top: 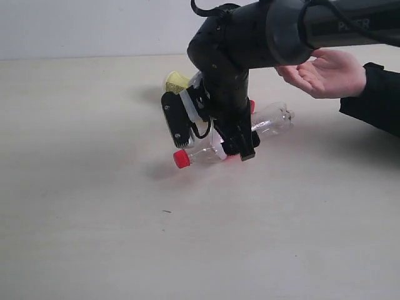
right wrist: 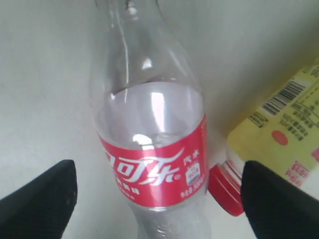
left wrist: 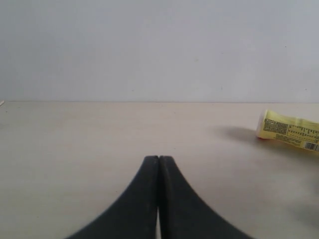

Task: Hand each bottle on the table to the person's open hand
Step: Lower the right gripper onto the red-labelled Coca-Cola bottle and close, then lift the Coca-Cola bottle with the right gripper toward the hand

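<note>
Table [top: 94,219]: pale, bottles lying flat on it. Person's open hand [top: 328,72] is raised on the right arm's side. Clear red-label bottle [right wrist: 149,164] lies on its side under the right gripper [right wrist: 159,199]. The jaws are wide and empty, straddling it across its long axis. Yellow bottle [right wrist: 279,134] lies just beside. Left gripper [left wrist: 158,167] is pressed together, empty, well apart. Likely next: 1 squeeze.

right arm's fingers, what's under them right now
The clear red-labelled bottle lies on the table between the open fingers, ungripped, with the yellow bottle beside it. From the exterior view the arm covers its label.
</note>
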Available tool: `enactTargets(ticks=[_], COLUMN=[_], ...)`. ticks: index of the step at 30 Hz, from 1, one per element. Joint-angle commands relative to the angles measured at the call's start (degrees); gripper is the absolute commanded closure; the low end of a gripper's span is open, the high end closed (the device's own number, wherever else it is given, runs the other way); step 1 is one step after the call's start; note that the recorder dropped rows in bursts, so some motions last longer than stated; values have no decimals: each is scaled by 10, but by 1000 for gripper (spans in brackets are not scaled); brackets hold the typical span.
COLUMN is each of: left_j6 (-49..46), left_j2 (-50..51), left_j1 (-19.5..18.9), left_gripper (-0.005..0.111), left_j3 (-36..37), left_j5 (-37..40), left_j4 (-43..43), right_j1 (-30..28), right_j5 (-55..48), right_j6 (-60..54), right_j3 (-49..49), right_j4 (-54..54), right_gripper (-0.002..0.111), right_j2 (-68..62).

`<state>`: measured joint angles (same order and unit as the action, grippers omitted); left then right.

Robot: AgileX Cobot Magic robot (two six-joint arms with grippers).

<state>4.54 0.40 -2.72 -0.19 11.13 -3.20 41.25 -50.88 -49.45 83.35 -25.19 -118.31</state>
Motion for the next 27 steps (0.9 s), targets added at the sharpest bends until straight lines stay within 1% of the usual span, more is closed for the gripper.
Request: enactTargets(ticks=[1, 12, 13, 15, 17, 19, 21, 23, 24, 27], left_j6=[2, 2, 2, 2, 2, 2, 2, 2, 2, 2], left_j2=[-4, -4, -4, -4, -4, -4, -4, -4, -4, -4], left_j1=[-2, -2, -2, -2, -2, -2, -2, -2, -2, -2], left_gripper=[107, 107, 107, 107, 107, 107, 107, 107, 107, 107], left_j3=[2, 2, 2, 2, 2, 2, 2, 2, 2, 2], left_j5=[0, 0, 0, 0, 0, 0, 0, 0, 0, 0], left_j4=[3, 3, 3, 3, 3, 3, 3, 3, 3, 3], right_j1=[0, 0, 0, 0, 0, 1, 8, 14, 19, 38], right_j5=[0, 19, 19, 15, 10, -2, -17, -18, -18, -18], right_j6=[-3, 17, 24, 37, 54, 79, 111, 111, 110, 116], right_j3=[4, 4, 4, 4, 4, 4, 4, 4, 4, 4], right_j4=[-3, -4, -4, -4, -4, -4, -12, -23, -35, -54], right_gripper=[24, 25, 26, 35, 49, 67, 87, 106, 108, 108], right_j2=[-26, -61, -63, -64, -64, -64, -64, -61, -60, -52])
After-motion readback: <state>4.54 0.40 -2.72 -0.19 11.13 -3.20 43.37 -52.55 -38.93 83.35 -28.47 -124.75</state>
